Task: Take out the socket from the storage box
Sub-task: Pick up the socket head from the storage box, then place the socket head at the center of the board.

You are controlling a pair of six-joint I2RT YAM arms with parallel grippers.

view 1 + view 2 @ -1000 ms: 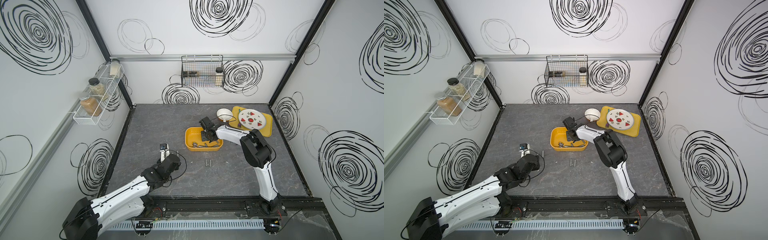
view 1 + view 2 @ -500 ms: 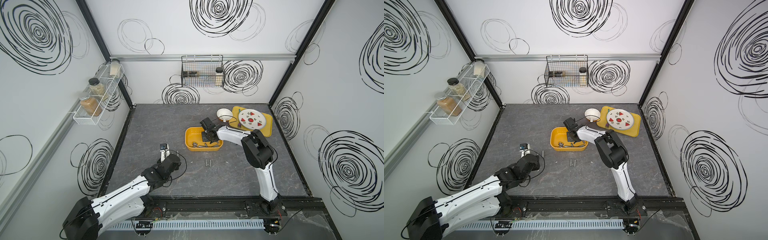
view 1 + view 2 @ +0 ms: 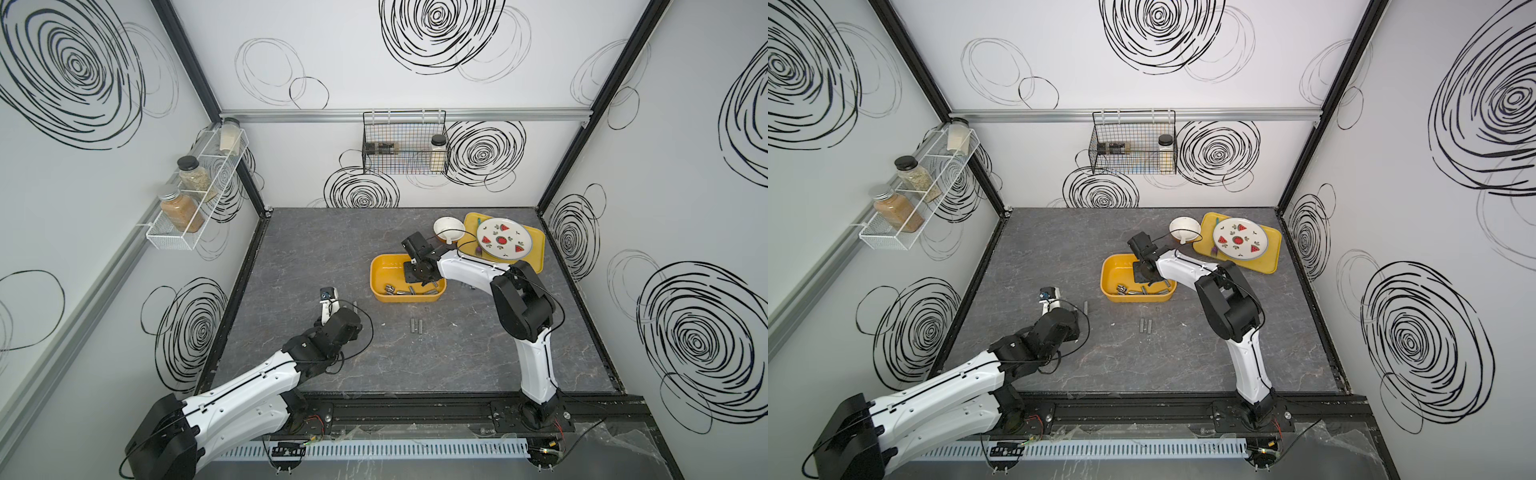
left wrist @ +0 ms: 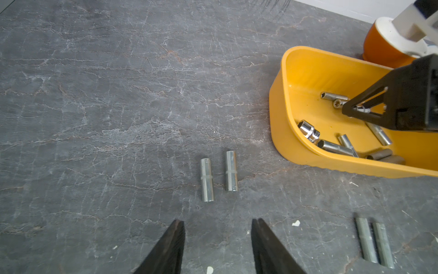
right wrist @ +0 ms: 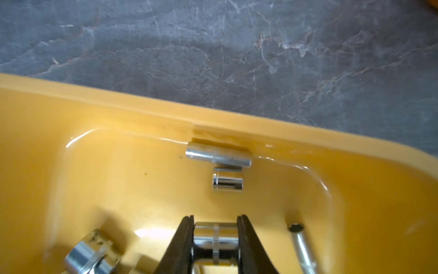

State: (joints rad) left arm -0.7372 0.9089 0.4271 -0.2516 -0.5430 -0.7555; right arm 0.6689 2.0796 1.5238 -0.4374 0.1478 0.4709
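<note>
Half-hidden, the right end effector (image 5: 215,218) pinches a socket (image 5: 215,237), seemingly inside the storage box (image 5: 118,113); left end effector (image 4: 218,220) gapes.

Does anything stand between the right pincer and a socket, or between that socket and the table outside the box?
Nothing between them: the right pincer is shut on a chrome socket inside the storage box. Only the box's wall separates it from the table.

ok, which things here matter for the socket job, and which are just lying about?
Job: storage box; loose sockets in it; right gripper, shut on a socket; table sockets, outside the box; left gripper, open, empty.
Lying about: bowl; tray; plate; shelf jars; wire basket.
</note>
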